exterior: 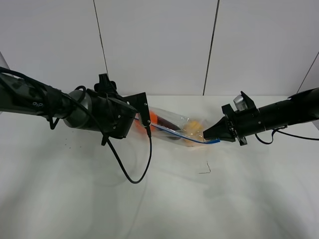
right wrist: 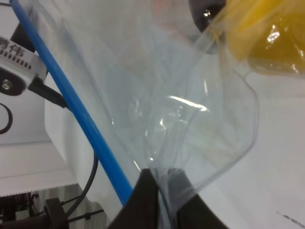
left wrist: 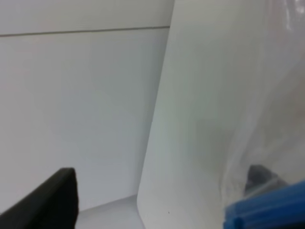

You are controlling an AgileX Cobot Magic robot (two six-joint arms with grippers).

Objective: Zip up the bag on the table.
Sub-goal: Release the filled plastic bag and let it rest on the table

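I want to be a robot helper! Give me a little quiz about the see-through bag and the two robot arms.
1. True or false: the right arm's fingers are pinching the clear crinkly plastic zip bag.
2. Pick one: the thin zipper strip along the bag's edge is A) red, B) blue, C) green.
3. Short answer: which arm's fingers are nearest the yellow item inside the bag?

Key: 1 true; 2 B; 3 right.
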